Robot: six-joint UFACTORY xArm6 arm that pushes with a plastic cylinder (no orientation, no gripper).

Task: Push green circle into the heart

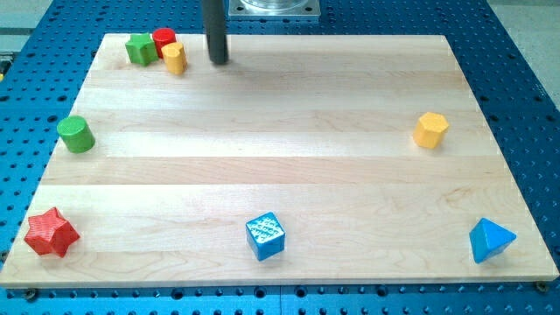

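At the view's top, my tip (218, 61) rests just right of the yellow heart (175, 58). I have no fingers, only a rod. The green circle (76, 134) waits well apart at the table's (280, 188) left edge, so I must get behind it.

We see a bright, clear picture with even light from above. The pale wooden table (289, 131) has no strong glare. Every block has only a small soft shadow beside it. The dark rod throws a faint grey shadow to the view's right. Nothing looks blurry or bent at the edges.
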